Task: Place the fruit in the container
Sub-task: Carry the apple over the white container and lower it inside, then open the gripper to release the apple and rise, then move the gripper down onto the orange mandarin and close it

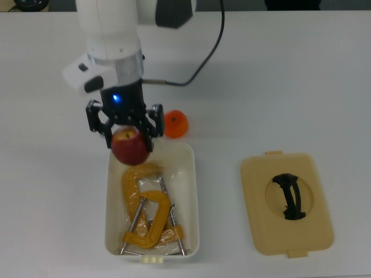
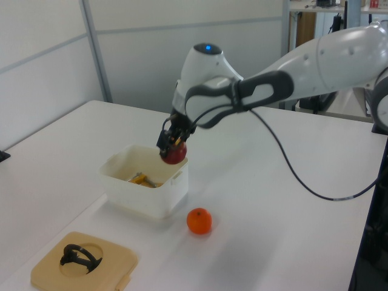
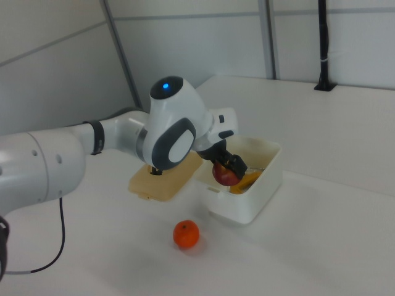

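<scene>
My gripper [image 1: 128, 139] is shut on the red apple [image 1: 130, 146], which hangs in the air over the near end of the white container [image 1: 191, 197]. From the side, the gripper [image 2: 173, 145] holds the apple [image 2: 174, 154] just above the container's rim [image 2: 148, 153]. The right view also shows the apple [image 3: 226, 174] above the container [image 3: 256, 197]. The orange mandarin [image 1: 175, 124] lies on the table just outside the container's short end, also seen as the mandarin [image 2: 199, 220] and the mandarin [image 3: 186, 234].
Yellow-orange C-clamps [image 1: 145, 211] lie inside the container. The flat tan lid with a black handle [image 1: 287, 202] rests on the table at the top view's right. My arm and its black cable [image 1: 203, 52] reach in from the top view's upper edge.
</scene>
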Robot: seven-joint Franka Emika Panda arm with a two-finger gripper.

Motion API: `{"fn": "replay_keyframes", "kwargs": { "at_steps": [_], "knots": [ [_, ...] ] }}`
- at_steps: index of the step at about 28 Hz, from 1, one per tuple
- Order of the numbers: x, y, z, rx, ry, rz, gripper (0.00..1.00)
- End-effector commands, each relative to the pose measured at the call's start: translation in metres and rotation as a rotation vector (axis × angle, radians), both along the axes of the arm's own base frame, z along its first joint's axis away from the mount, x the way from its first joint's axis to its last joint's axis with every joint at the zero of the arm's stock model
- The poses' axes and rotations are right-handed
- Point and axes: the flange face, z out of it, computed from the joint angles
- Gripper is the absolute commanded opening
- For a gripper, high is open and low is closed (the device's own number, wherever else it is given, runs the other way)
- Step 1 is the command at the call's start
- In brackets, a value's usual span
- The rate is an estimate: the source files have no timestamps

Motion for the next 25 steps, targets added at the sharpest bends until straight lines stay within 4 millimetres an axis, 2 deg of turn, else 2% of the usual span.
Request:
{"fn": "replay_keyframes", "kwargs": {
  "at_steps": [1,2,5,9,11,14,18,21,23,25],
  "knots": [
    [0.014,0.009,-0.008,-0.015,-0.023,-0.037,0.94],
    [0.014,0.010,-0.009,-0.017,-0.020,-0.037,1.00],
    [0.012,0.019,-0.002,-0.015,-0.025,-0.029,1.00],
    [0.004,0.018,0.011,-0.009,-0.001,-0.040,1.00],
    [-0.004,0.016,0.022,-0.008,0.037,-0.041,1.00],
    [-0.020,0.017,0.027,-0.014,0.115,-0.025,1.00],
    [-0.039,0.028,0.009,-0.029,0.263,0.037,1.00],
    [-0.049,0.031,-0.002,-0.038,0.307,0.067,1.00],
    [-0.056,0.035,-0.018,-0.050,0.343,0.088,1.00],
    [-0.060,0.046,-0.027,-0.061,0.375,0.112,1.00]
  ]
}}
